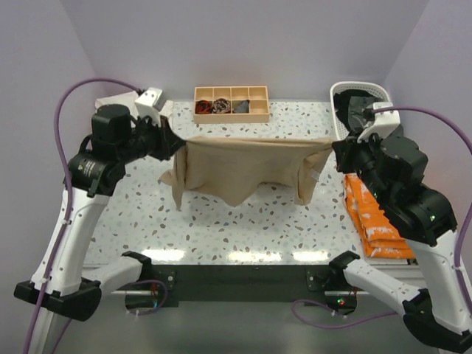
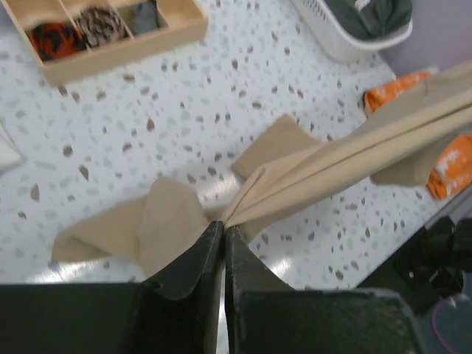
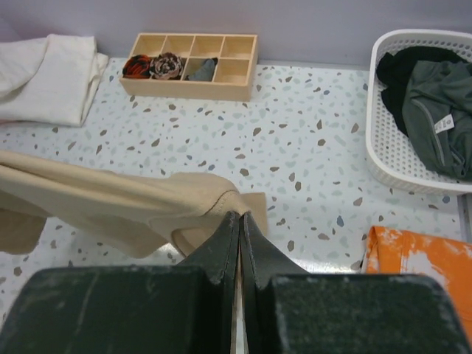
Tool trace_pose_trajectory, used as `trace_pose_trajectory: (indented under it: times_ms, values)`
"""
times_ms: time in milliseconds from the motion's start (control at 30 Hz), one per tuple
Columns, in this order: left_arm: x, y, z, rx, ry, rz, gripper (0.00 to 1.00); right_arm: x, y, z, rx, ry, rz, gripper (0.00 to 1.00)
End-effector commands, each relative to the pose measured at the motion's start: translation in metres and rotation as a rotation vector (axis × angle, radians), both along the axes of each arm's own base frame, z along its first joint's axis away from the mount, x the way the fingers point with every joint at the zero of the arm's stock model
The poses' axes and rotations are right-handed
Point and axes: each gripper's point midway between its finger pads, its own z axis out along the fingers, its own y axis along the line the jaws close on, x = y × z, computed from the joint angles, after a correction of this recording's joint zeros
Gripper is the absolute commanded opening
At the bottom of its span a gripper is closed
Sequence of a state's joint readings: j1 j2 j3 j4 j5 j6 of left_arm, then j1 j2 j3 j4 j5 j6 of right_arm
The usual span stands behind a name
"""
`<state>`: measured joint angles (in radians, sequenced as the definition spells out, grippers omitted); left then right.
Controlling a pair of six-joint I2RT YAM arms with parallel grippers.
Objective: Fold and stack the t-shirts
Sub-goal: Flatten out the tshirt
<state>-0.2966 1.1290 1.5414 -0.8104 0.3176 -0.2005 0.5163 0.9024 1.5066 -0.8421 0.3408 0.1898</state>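
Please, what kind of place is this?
Probably a robot test booth for folding laundry: a left arm and a right arm bolted to a speckled table, plain walls, a white basket of clothes.

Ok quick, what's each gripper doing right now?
Left gripper: closed, pinching the tan-beige cloth t-shirt.
Right gripper: closed on the same t-shirt's other end.
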Motion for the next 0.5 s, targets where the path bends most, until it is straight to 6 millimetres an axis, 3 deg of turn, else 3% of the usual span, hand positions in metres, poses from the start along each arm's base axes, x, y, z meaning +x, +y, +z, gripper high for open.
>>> trace_pose_trajectory:
  times_ms: [0,33,67,167,333,433,467]
  values:
    - [-0.041,0.001,-0.1,0.051,0.281,-0.067,0.08,-0.014,-0.003,-0.041,-0.009,0.128,-0.002,0.0]
    - [-0.047,-0.001,-0.115,0.037,0.317,-0.08,0.06,-0.017,-0.004,-0.049,-0.007,0.149,-0.006,0.0]
    - [-0.059,-0.005,-0.142,0.017,0.365,-0.11,0.06,-0.019,-0.003,-0.056,0.0,0.167,-0.003,0.0]
    - [-0.071,-0.009,-0.185,-0.029,0.445,-0.107,0.06,-0.026,-0.003,-0.084,0.019,0.225,-0.013,0.0]
    - [-0.056,-0.026,-0.207,-0.138,0.461,-0.094,0.2,-0.02,-0.011,-0.097,0.003,0.231,-0.08,0.0]
    - [-0.03,-0.03,-0.211,-0.136,0.426,-0.074,0.36,-0.005,-0.019,-0.095,-0.046,0.208,-0.139,0.0]
    - [-0.016,-0.032,-0.212,-0.12,0.417,-0.064,0.36,0.0,-0.021,-0.092,-0.06,0.198,-0.16,0.0]
